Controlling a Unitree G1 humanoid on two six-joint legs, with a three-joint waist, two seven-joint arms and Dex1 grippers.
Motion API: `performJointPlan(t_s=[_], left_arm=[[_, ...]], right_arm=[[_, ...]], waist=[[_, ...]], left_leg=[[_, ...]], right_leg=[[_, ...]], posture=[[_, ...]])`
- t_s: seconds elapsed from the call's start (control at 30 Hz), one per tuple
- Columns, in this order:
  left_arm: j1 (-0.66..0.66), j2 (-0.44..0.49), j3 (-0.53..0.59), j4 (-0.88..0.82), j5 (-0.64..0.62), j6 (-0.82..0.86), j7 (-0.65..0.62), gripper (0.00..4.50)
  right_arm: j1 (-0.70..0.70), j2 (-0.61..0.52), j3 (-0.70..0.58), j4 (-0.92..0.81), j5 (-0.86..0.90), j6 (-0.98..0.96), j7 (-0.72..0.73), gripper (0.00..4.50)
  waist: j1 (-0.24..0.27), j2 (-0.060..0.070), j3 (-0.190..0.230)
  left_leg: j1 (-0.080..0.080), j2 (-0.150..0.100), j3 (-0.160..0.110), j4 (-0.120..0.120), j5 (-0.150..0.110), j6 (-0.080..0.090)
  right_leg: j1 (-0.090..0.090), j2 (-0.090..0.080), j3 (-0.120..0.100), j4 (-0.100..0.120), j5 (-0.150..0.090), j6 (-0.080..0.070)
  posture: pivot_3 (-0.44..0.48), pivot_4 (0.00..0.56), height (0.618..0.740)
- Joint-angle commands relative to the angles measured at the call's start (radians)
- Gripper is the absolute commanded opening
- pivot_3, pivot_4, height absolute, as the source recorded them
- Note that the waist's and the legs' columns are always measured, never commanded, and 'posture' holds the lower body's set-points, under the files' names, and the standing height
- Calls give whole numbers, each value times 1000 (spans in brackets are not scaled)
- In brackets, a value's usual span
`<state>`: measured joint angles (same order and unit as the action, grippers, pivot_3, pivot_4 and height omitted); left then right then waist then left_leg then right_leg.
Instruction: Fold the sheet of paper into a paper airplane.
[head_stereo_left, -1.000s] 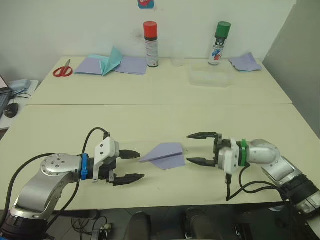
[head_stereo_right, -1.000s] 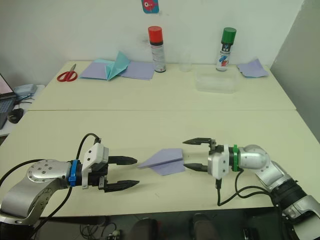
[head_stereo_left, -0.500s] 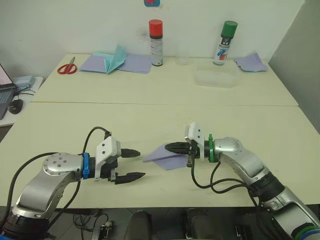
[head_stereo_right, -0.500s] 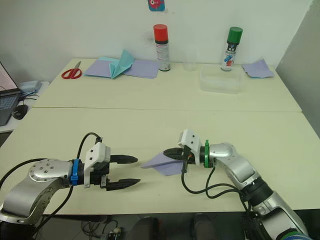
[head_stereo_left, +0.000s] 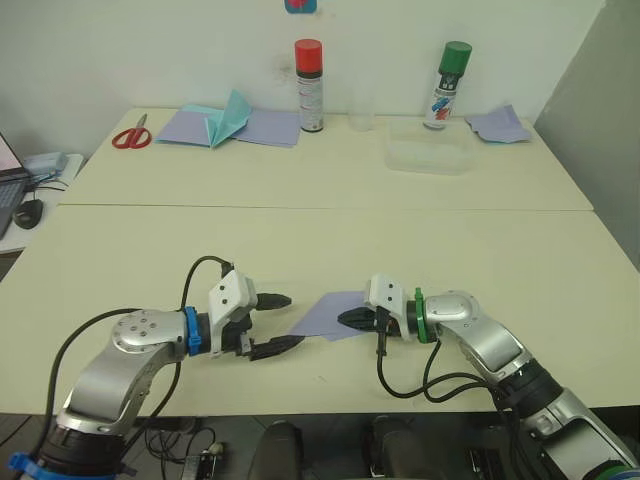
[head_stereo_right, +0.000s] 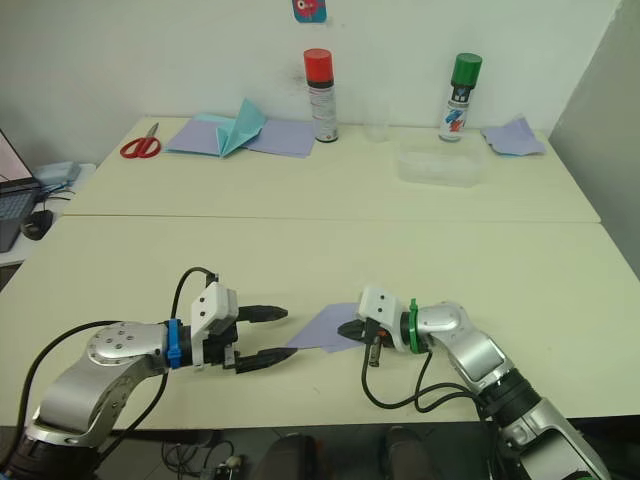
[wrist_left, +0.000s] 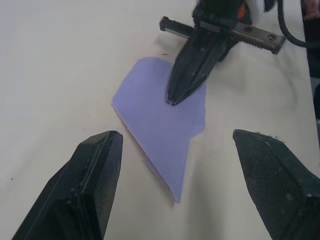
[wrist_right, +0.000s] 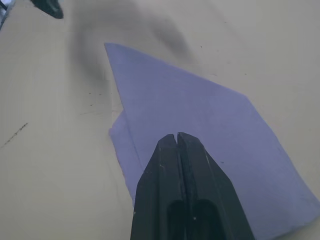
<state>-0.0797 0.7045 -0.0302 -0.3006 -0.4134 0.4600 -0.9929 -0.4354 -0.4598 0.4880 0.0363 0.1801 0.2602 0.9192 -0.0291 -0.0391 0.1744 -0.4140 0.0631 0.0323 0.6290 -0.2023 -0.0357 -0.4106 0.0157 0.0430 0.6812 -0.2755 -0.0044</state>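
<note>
The paper airplane (head_stereo_left: 335, 316) lay flat near the front edge of the table (head_stereo_left: 520, 250), between the two grippers, its pointed nose toward the left gripper (head_stereo_left: 282, 323). That gripper hovered just beside the nose with its fingers spread and nothing between them. The right gripper (wrist_left: 172, 99) had its fingers clenched together, tips pressing down on the wing — pinning rather than pinching, as far as the wrist views showed. The plane looked feather-light, thin and limp; it would likely slide on the smooth tabletop at a nudge and crumple under a hard squeeze, so the layered central fold looked the safest place to grip, with the other tip steadying it. Whether any paper was caught between the shut tips was hard to make out, and the underside folds were hidden — only a narrow lower layer peeked out along one edge.
</note>
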Motion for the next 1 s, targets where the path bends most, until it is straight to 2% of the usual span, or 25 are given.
performJointPlan(t_s=[0.03, 0.17, 0.27, 0.43, 0.67, 0.7, 1.0], left_arm=[[-11, -29, -37, -3, 23, 43, 57, 3907], [-20, -95, -57, -21, 26, 29, 112, 3907], [1, -98, -70, -38, 52, -13, 114, 3907], [43, -107, -82, -48, 108, -75, 152, 2397], [76, -144, -116, -42, 154, -59, 222, 212], [83, -151, -120, -38, 158, -57, 229, 27], [109, -165, -206, 1, 235, -16, 279, 27]], right_arm=[[20, 4, -3, -21, -27, -3, 12, 43], [32, 12, -8, -28, -46, 4, 2, 43], [39, 18, -14, -34, -59, 10, -1, 43], [49, 27, -24, -38, -69, 19, -5, 0], [66, 26, -34, -54, -78, 28, 0, 0], [68, 25, -37, -55, -79, 30, -1, 0], [48, 37, -106, -105, -17, 120, -5, 0]], waist=[[0, 0, 0], [0, 0, 0], [-1, 0, 0], [-1, 0, 0], [-1, 0, 0], [-1, 0, -1], [1, 1, -4]], left_leg=[[0, 0, 0, 0, 0, 0], [0, 0, 0, 0, 0, 0], [0, 0, 0, 0, 0, 0], [1, 0, 0, 0, 0, 0], [3, 0, 0, 0, 0, 0], [3, 0, 0, 0, 0, 0], [7, 0, 0, 0, 0, 0]], right_leg=[[0, 0, 0, 0, 0, 0], [0, 0, 0, 0, 0, 0], [0, 0, 0, 0, 0, 0], [1, 0, 0, 0, 0, 0], [3, 0, 1, 0, 1, 1], [3, -1, 1, 0, 1, 1], [6, -1, 1, 0, 1, 1]], posture=[[0, 150, 740], [0, 150, 740], [0, 150, 740], [0, 150, 740], [0, 150, 740], [0, 150, 740], [0, 150, 740]])
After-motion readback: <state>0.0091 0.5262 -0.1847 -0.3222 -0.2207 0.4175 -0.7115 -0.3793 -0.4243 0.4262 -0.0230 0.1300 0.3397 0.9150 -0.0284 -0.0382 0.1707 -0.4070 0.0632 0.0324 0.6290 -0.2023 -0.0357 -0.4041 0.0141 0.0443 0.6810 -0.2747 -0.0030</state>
